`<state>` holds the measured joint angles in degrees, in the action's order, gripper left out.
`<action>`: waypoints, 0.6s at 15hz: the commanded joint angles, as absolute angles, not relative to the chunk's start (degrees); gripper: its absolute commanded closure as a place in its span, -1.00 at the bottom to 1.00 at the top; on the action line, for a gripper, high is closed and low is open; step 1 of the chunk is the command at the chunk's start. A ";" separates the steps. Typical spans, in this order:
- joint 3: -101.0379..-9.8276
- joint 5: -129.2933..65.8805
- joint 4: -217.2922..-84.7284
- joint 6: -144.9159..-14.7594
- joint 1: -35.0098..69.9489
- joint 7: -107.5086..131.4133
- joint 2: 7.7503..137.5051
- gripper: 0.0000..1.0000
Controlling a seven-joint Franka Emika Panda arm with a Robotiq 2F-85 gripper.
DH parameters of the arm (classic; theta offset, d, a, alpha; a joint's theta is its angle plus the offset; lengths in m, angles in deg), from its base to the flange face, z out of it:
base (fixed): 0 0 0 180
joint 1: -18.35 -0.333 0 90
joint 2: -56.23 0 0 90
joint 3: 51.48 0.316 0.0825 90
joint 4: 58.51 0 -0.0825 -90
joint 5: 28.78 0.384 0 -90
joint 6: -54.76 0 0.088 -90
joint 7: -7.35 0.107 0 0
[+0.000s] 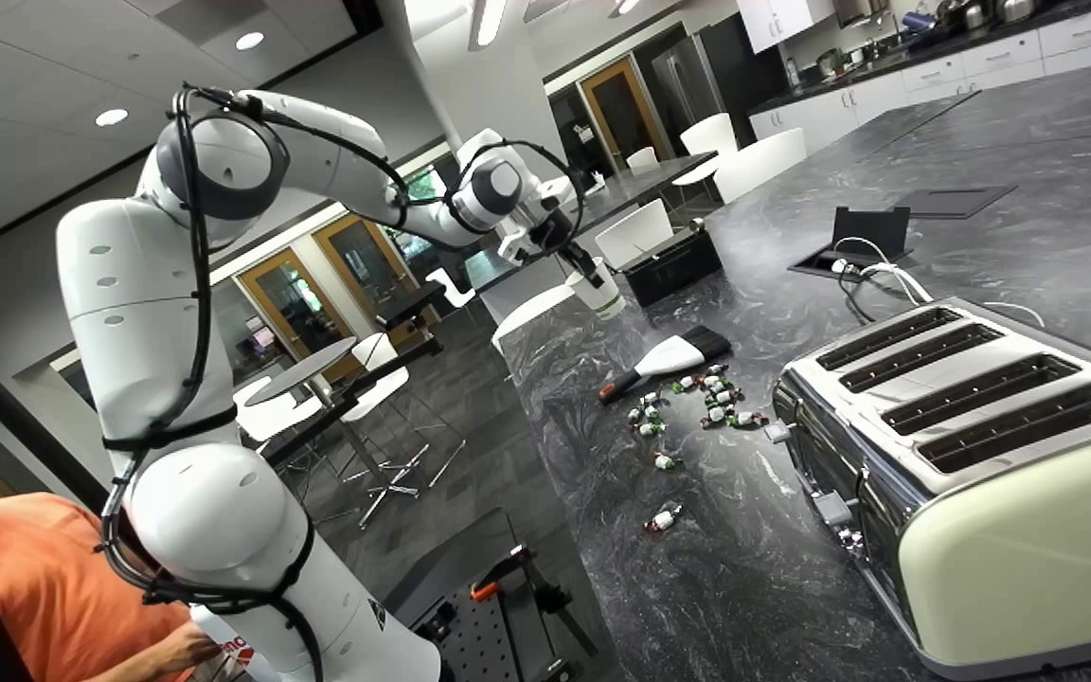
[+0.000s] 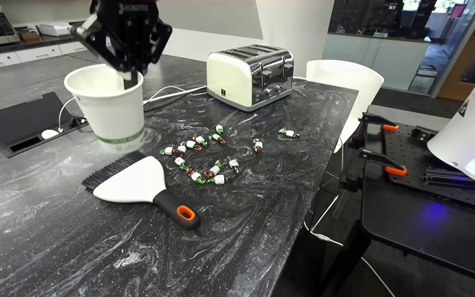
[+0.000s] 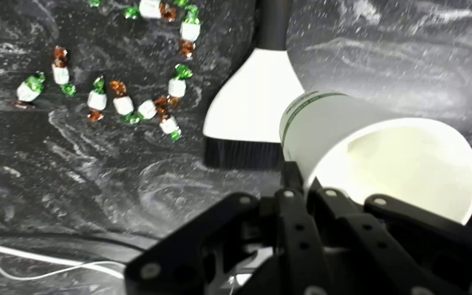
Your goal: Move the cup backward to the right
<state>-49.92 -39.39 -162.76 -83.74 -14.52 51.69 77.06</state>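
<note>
The small white cup with a green band near its base shows in both exterior views, upright but a little tilted. My gripper holds it by the wall at its rim, one finger inside and one outside. In the wrist view my gripper is shut on that wall, with the cup leaning away and its open mouth facing the camera. Its base is blurred in an exterior view, but it is clear of the counter. In an exterior view my gripper partly covers the cup.
A white and black brush lies close to the cup. Several wrapped candies are scattered beyond it. A cream toaster stands on the counter. An open outlet box with cables and a black box are also there.
</note>
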 commanded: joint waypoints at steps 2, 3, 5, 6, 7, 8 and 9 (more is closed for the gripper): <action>-52.16 -44.85 -160.35 -84.87 -9.39 60.91 77.62 0.96; -52.76 -45.67 -159.99 -84.80 -8.25 62.59 78.11 0.96; -54.09 -47.77 -159.13 -84.17 -6.78 66.85 79.37 0.96; -54.69 -48.75 -158.79 -83.91 -6.15 68.84 80.04 0.96; -55.12 -49.32 -158.52 -83.73 -5.60 70.67 80.72 0.96; -55.56 -49.59 -158.15 -83.55 -5.00 72.33 81.69 0.96; -55.83 -49.63 -157.81 -83.43 -4.49 73.75 82.58 0.96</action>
